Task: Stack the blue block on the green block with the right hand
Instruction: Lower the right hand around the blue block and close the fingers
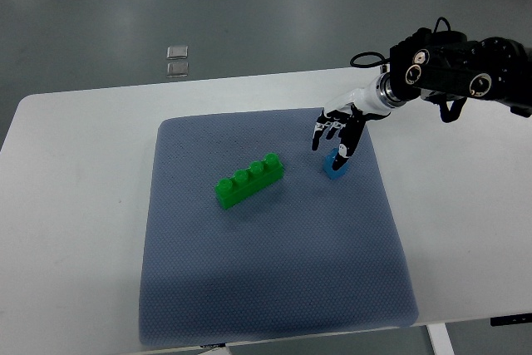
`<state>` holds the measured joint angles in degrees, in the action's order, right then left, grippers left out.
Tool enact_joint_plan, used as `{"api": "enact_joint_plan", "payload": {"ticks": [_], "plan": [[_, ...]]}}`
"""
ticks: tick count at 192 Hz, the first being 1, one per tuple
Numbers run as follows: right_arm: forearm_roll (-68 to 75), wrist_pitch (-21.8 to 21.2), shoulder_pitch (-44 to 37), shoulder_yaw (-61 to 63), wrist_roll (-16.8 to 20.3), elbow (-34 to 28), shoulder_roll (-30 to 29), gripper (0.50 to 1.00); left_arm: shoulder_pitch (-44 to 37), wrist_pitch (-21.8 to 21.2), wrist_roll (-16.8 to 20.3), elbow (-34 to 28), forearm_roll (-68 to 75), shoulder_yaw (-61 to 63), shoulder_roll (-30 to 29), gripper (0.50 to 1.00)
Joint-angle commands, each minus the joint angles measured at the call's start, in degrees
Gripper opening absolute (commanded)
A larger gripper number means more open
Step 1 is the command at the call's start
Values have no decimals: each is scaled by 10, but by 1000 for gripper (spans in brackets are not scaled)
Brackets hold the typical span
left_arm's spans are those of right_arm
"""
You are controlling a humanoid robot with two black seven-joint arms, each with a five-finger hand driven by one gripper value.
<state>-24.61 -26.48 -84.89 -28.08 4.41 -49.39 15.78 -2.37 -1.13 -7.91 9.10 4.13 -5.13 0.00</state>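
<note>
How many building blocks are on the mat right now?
2. The green block lies near the mat's middle, and the blue block sits to its right, under the right hand's fingertips, partly covered. No others show.

White table [75,205], blue-grey mat [274,288], grey floor [208,6].

Between the blue block [333,164] and the green block [249,180] the grey mat [274,272] lies bare — nothing stands on that stretch. The right hand [336,132] hangs right over the blue block, its fingers pointing down, so the block's far side and top are crowded. The green block's 4 studs are uncovered, open from above. Near, left and right of the 2 blocks the mat is free — likewise the white table [75,205] round it.
</note>
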Motion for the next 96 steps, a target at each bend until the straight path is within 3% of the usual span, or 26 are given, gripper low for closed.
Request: {"api": "enact_joint_plan", "payload": {"ticks": [1, 72, 73, 75, 96], "plan": [[-10, 12, 10, 3, -3, 0, 0, 911, 0, 0, 0, 0, 0, 0, 0, 1000], [-56, 46, 28, 3, -30, -1, -4, 799, 0, 0, 0, 0, 0, 0, 0, 1000], [-66, 49, 28, 3, -35, -1, -4, 768, 0, 0, 0, 0, 0, 0, 0, 1000], [-68, 49, 28, 3, -36, -1, -4, 762, 0, 0, 0, 0, 0, 0, 0, 1000], [-86, 55, 32, 2, -42, -1, -2, 725, 0, 0, 0, 0, 0, -1, 0, 1000]]}}
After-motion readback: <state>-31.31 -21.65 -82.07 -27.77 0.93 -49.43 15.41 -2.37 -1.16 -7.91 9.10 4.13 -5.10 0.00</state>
